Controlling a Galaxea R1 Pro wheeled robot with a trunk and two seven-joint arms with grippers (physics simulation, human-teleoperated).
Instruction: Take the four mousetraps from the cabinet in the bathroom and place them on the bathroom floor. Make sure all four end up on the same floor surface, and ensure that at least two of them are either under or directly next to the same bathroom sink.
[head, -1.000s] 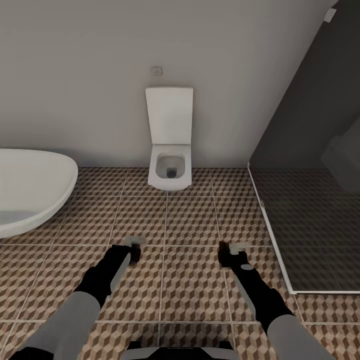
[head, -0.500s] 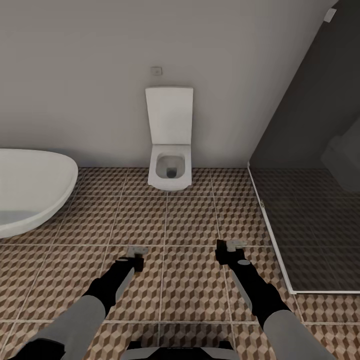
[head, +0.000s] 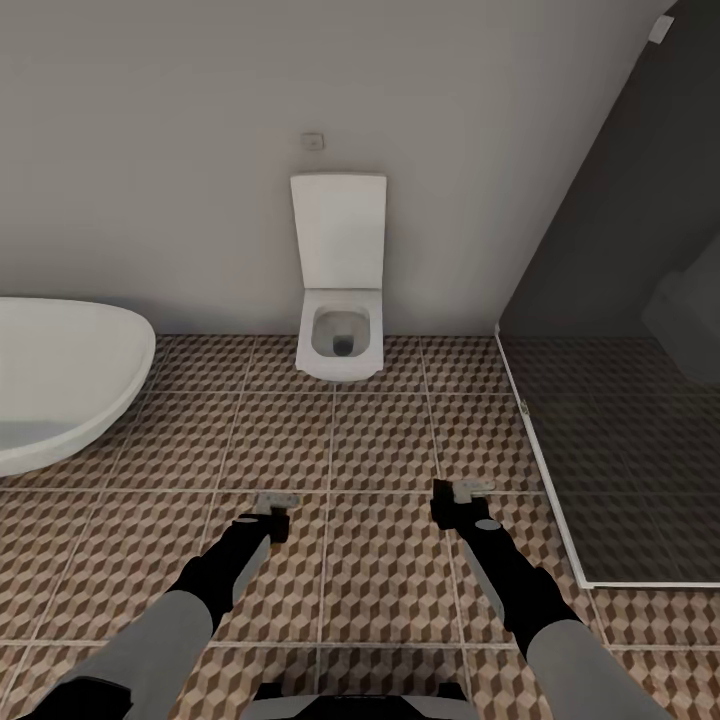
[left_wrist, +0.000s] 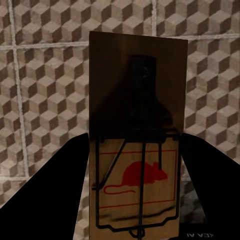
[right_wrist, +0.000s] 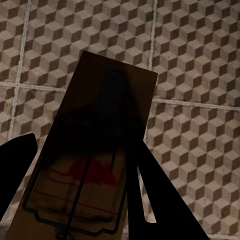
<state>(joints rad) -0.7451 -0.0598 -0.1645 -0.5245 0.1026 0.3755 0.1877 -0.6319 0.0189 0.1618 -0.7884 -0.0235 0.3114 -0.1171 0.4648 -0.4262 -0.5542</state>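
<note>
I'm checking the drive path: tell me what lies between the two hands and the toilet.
Bare cube-pattern floor, by the head view. The left hand and right hand each hold a mousetrap; nothing stands on the tiles up to the toilet.

arms: grey upper, black forearms | jaws: black

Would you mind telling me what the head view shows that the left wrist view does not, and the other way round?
Head view alone: the toilet, the bathtub, the dark shower enclosure, the wall, and the right gripper. Left wrist view alone: the mousetrap's face close up, with its red mouse print and wire parts. Both share the cube-patterned bathroom floor and the left gripper holding that trap.
</note>
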